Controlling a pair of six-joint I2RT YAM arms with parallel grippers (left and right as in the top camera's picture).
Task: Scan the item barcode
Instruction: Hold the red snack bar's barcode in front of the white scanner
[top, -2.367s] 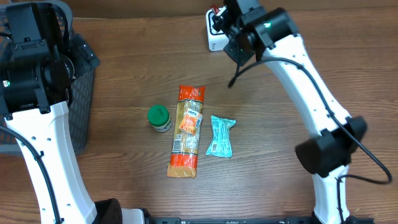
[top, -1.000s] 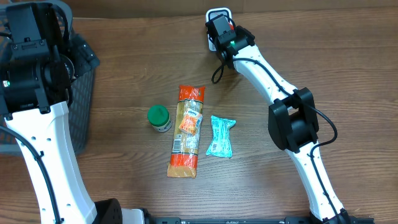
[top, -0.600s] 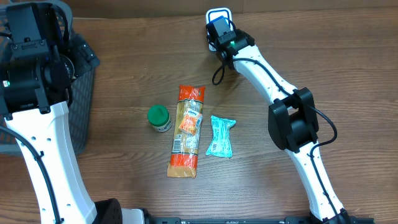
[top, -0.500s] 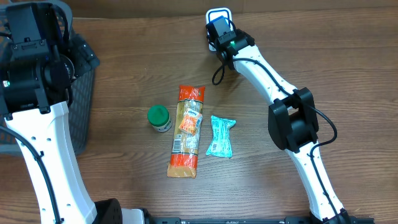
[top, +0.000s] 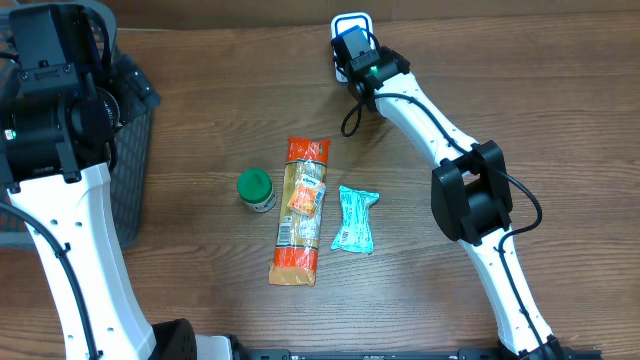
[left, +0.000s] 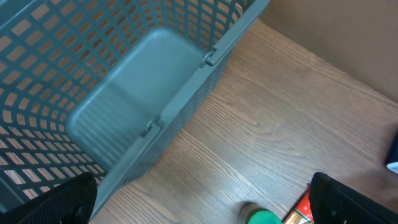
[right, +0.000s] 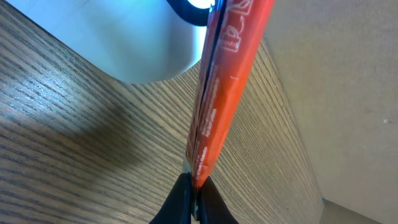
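1. Table (top: 560, 110), nearest stretch: four goods lying loose and untouched. A long pack (top: 299, 212) with a small orange packet on it is in the middle, a green-capped jar (top: 256, 189) just to one side and a teal sachet (top: 355, 219) just to the other. None has shifted over the last seconds.

2. Basket (top: 131, 170), at the left edge: grey mesh, nothing seen inside it.

3. Left gripper (left: 205, 204): jaws spread fully, empty, hanging above the basket's corner. No change.

4. Right gripper (right: 191, 200), far side: fingers pinched tight on the lower edge of a thin orange packet (right: 219, 93), which is seen edge-on.
   - Change: a couple of seconds ago this arm was raised and bent. It then stretched low across the table to the far edge and has held motionless for the last second.

5. Scanner (right: 118, 43), far edge: white body with a blue-lit ring. The packet's upper end is right at the ring.
   - Reading: the item looks presented for scanning and the pause looks like a wait for a read. Whether the barcode faces the window cannot be told.
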